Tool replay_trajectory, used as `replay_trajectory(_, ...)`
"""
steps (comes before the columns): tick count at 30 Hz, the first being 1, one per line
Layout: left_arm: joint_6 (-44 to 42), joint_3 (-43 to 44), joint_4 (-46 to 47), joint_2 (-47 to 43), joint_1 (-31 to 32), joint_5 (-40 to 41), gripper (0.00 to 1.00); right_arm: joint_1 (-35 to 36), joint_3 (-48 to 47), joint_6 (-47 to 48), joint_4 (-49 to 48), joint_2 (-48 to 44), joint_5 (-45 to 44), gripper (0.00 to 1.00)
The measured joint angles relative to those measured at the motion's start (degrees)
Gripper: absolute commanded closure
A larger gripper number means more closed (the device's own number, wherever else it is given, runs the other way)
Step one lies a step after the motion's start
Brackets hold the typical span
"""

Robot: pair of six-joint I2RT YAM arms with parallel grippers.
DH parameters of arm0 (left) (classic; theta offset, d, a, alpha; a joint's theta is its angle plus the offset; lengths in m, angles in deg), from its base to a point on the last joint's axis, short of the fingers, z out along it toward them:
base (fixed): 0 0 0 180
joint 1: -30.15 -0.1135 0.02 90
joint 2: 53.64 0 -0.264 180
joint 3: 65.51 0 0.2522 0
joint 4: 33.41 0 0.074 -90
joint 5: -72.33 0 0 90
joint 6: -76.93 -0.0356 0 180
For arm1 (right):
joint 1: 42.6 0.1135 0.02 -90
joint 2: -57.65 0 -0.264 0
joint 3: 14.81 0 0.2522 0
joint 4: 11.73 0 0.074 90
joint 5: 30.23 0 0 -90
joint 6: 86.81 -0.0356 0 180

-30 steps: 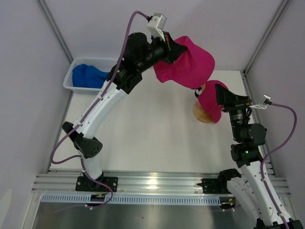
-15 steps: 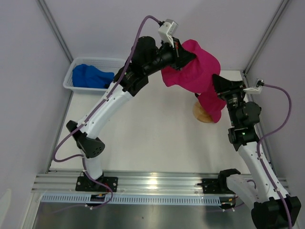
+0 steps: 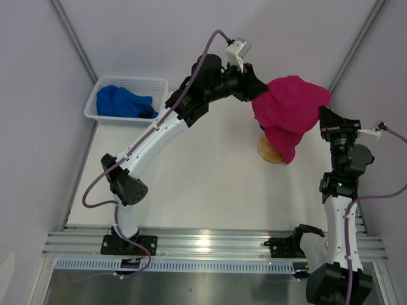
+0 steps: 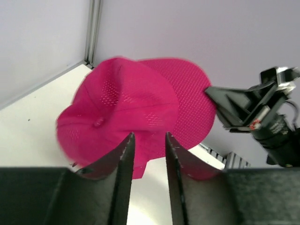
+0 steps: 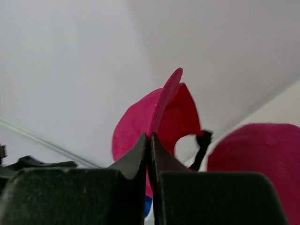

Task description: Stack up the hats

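The right gripper's [image 5: 150, 139] jaws pinched the raised hat's [image 5: 140, 122] edge, likely steadying it for stacking over the lower hat [image 5: 255, 154] to their left, while whether the left gripper's [image 4: 149, 140] narrowly parted jaws gripped anything could not be told.

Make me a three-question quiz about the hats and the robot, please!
1. Where are the blue hats? A on a chair; B in the white basket; C in a drawer.
2. How many pink hats show? A one; B four; C two.
3. What is the right gripper doing? A pinching a pink hat; B hanging open and empty; C holding a blue hat.
Answers: 1 B, blue fabric lies inside the basket. 2 C, one is held up in the air, one sits on the wooden stand. 3 A, its fingers are pressed shut on a thin pink edge.
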Motion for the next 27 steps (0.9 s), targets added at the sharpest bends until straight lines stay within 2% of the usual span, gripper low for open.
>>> replay_trajectory(4, -0.46, -0.02, -0.02, 0.52, -0.24, 1.2, 0.46, -8.96, 7.8, -5.49, -1.57, -0.15, 4.57, 1.0)
replay_trajectory(6, -0.37, -0.33, 0.02, 0.52, -0.63, 1.33, 0.43, -10.19, 11.37, -6.86, -1.92, -0.13, 5.4, 1.0)
replay_trajectory(10, 0.13, -2.8, 0.59, 0.42, -2.43, 1.38, 0.42, -10.21, 15.47, -7.82, -2.08, -0.15, 7.1, 1.0)
replay_trajectory(19, 3.98, -19.61, 3.8, -1.31, -8.37, 3.06, 0.43, -10.49, 16.63, -5.68, -2.12, -0.35, 4.94, 1.0)
replay_trajectory(27, 5.25, -22.18, 4.52, -1.2, -10.47, 2.27, 0.45, -12.0, 22.45, -6.73, -4.76, 0.81, 1.22, 1.0)
